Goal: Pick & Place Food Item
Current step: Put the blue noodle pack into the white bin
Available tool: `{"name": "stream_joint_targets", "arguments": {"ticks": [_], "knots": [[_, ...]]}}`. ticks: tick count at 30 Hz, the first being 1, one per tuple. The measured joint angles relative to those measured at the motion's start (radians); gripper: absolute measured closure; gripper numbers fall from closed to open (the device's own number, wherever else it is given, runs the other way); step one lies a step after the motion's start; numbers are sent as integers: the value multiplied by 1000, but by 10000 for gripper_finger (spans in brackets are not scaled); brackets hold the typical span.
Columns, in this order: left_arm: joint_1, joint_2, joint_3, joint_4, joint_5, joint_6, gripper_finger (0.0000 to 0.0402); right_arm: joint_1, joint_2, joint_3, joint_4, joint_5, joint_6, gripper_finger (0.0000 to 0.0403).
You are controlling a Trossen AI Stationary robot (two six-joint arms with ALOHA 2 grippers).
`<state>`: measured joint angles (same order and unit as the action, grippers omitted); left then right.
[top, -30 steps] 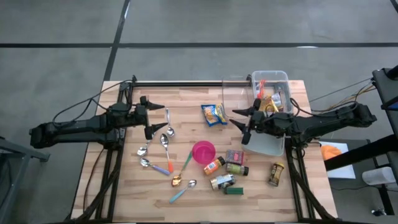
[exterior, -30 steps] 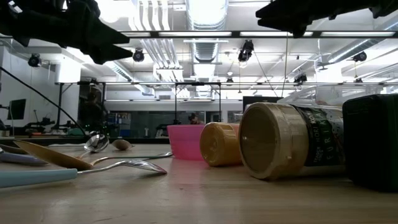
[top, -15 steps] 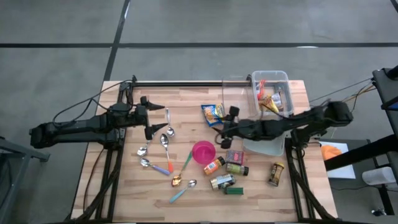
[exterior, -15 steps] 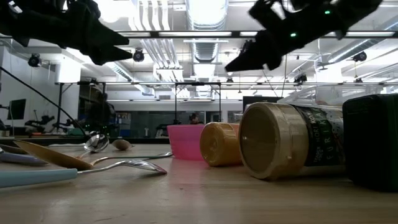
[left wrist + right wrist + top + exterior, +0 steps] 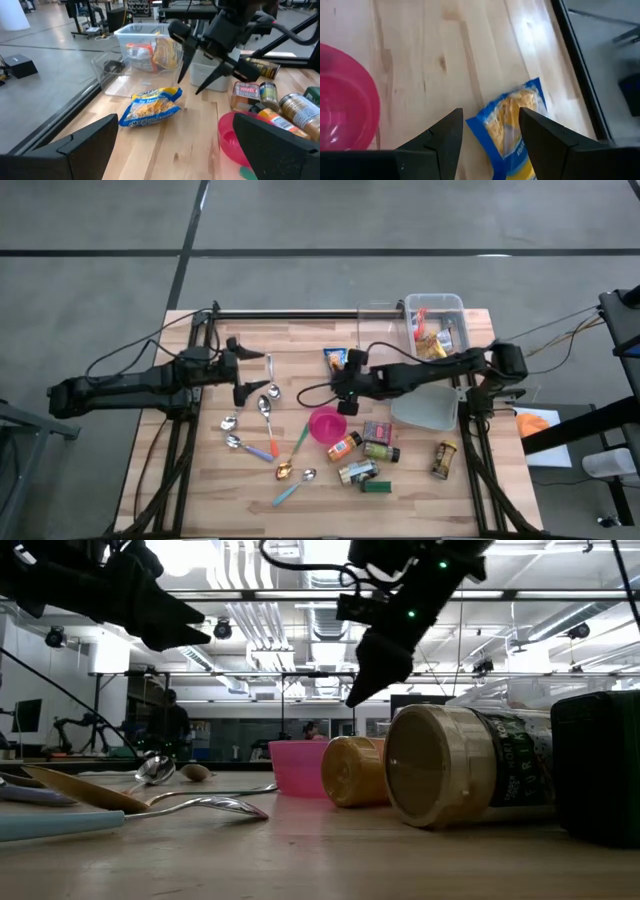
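Note:
A blue and yellow snack bag (image 5: 335,358) lies flat on the wooden table, left of a clear bin (image 5: 437,308) that holds other food packets. My right gripper (image 5: 189,86) hangs open just above the bag's end (image 5: 512,122) on the side of the pink bowl. It slants down and touches nothing, and the bag shows ahead between its fingers. In the low view it (image 5: 365,690) is well clear of the table. My left gripper (image 5: 250,377) waits open over the table's left part, above the spoons.
A pink bowl (image 5: 327,424) sits just near of the bag. Several jars and small packets (image 5: 365,455) lie right of and nearer than the bowl. Spoons (image 5: 262,412) are scattered at the left. The bin's clear lid (image 5: 425,408) rests near the back edge.
My right gripper has swung from above the bin toward the table's left and come down. It has tipped from about level to slanting downward, and now stands over the snack bag. Its fingers have stayed apart. Nothing on the table has moved.

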<state>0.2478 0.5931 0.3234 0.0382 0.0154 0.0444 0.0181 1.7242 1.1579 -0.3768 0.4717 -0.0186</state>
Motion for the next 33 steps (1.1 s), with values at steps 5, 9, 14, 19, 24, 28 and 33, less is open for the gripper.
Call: {"name": "stream_joint_targets", "arguments": {"ticks": [5,9,14,19,24,28,33], "knots": [[0,-1,-33,-7,0,0,6,-7,22,34,-13,-11,54,211],[0,0,-75,-14,0,0,6,-22,10,15,0,-67,78,209],[0,-1,-150,-16,0,0,6,-42,10,-7,35,-98,112,160],[0,-1,-246,-16,0,0,6,-42,11,-49,69,-98,0,96],[0,15,-316,-29,-5,0,6,-49,11,-100,125,-91,-37,71],[0,40,-304,-24,-15,0,6,-58,11,-131,171,-79,-41,70],[0,40,-318,-25,-15,1,6,-78,13,-152,206,-80,-49,70]]}}
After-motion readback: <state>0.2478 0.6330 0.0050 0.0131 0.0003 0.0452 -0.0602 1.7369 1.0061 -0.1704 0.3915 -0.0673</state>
